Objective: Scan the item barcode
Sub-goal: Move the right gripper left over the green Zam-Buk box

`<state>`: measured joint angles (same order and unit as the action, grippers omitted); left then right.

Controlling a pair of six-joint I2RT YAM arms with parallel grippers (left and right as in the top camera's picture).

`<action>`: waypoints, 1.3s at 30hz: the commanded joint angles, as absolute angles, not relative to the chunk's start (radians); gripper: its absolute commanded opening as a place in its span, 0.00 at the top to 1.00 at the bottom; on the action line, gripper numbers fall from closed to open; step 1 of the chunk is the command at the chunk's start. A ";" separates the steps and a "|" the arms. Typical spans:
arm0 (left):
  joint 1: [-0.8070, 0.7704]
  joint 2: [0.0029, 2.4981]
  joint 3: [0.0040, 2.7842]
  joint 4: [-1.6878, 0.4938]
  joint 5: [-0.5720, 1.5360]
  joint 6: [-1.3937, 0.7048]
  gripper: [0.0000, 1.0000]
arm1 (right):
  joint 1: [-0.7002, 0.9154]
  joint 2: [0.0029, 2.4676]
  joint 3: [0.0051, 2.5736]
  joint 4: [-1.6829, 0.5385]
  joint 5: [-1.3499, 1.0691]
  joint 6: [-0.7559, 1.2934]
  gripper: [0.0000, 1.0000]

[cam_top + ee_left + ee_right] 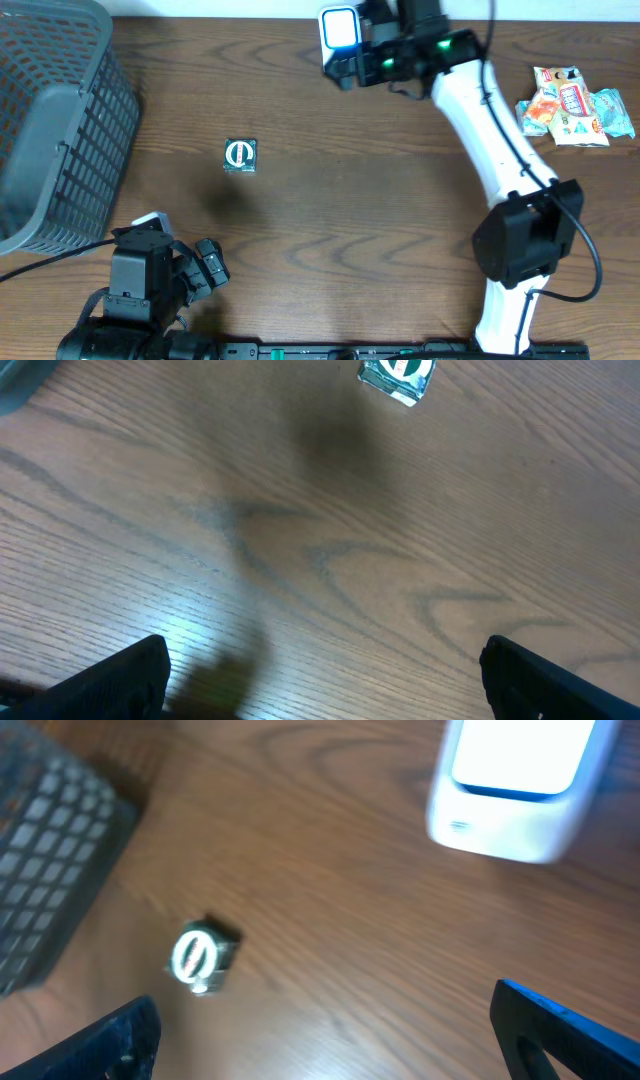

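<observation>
The wooden table (pixel 380 200) held a grey basket (pixel 60 120) at far left. The left gripper (pixel 212 265) and right gripper (pixel 325 1020) both gaped fully, empty, the right near the white scanner (pixel 340 28). The small green item (pixel 240 155) lay mid-table, untouched. Pick-up seemed not yet begun; next, a claw would need to descend around it.

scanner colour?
The scanner is white with blue trim, clearest in the right wrist view.
</observation>
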<state>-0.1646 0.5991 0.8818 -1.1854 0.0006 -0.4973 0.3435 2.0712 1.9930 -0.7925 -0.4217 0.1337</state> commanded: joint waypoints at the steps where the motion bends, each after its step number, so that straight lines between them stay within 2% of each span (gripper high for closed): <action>1: -0.162 0.595 0.881 -1.188 -0.009 -0.495 0.02 | 0.418 2.112 1.994 -0.765 -0.417 0.142 0.01; 16: -0.162 0.595 0.881 -1.188 -0.009 -0.495 0.02 | 0.621 2.243 1.994 -0.635 -0.417 0.255 0.01; 31: -0.162 0.595 0.881 -1.188 -0.009 -0.495 0.02 | 0.684 2.271 1.994 -0.639 -0.412 0.257 0.01; 39: -0.162 0.595 0.881 -1.188 -0.009 -0.495 0.02 | 0.687 2.274 1.994 -0.645 -0.289 0.297 0.01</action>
<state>-0.1646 0.5991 0.8818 -1.1854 0.0006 -0.4973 0.6796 2.2604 1.9923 -0.6472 -0.3420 0.2565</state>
